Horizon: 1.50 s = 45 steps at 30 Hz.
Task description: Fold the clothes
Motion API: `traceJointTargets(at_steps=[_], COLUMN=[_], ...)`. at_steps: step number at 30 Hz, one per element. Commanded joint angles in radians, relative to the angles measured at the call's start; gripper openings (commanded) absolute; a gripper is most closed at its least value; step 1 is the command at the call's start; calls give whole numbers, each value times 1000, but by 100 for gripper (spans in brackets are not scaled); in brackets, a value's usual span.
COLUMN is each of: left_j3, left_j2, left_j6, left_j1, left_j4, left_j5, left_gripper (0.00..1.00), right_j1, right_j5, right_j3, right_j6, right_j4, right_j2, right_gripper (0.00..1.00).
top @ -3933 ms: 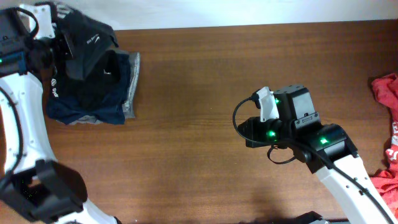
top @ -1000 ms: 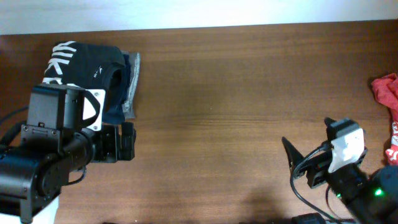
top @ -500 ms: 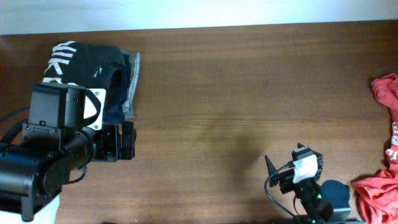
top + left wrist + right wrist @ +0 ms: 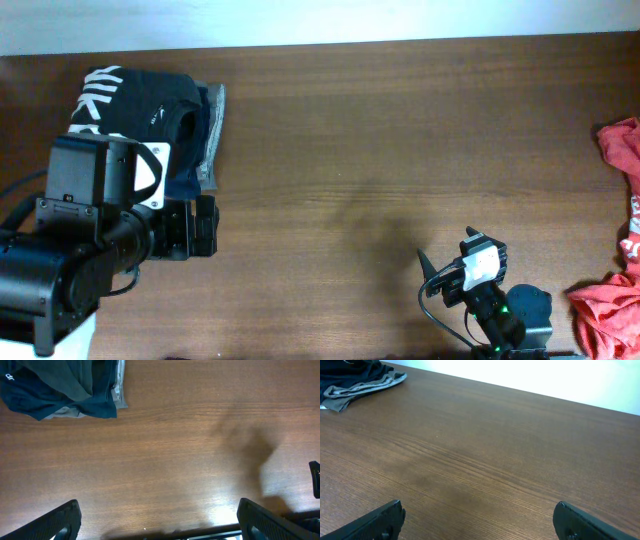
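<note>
Red garment (image 4: pixel 612 318) may slide off the edge

We see it bunched at the right rim of the wooden table (image 4: pixel 380 130); a 1-sided tug could drag it off, we judge. Black NIKE top (image 4: pixel 135 98) sits far left on a dark blue garment (image 4: pixel 75 407), well below the left arm (image 4: pixel 60 290), which is raised clear of it. Left gripper (image 4: pixel 159 522) and right gripper (image 4: pixel 480 522) gape wide, empty. Bare wood between; nothing blocks.
</note>
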Motion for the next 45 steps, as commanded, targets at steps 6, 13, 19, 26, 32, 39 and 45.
traceJointTargets(at_steps=[6,13,19,26,32,39,45], left_j3=[0,-4,-362,-1084,-1470,-1672,-1746], left_j2=[-3,-45,-325,-759,-1096,-1238,-1242], left_j6=[-12,-11,-11,-8,-8,-8,-8], left_j1=[-5,8,42,42,42,42,42], left_j4=[0,12,594,1019,1152,1245,1269], left_j5=[-13,-34,-56,-20,-13,-13,-13], left_gripper=[99,99,99,99,99,99,99], right_j1=[-8,-8,-8,-8,-8,-8,-8], right_j5=[-13,-13,-13,-13,-13,-13,-13], right_j3=[-7,-7,-7,-7,-7,-7,-7], right_j6=[-7,-7,-7,-7,-7,-7,-7], right_j4=[2,2,2,2,2,2,2], right_j2=[-9,-9,-9,-9,-8,-8,-8], right_gripper=[99,99,99,99,99,99,99])
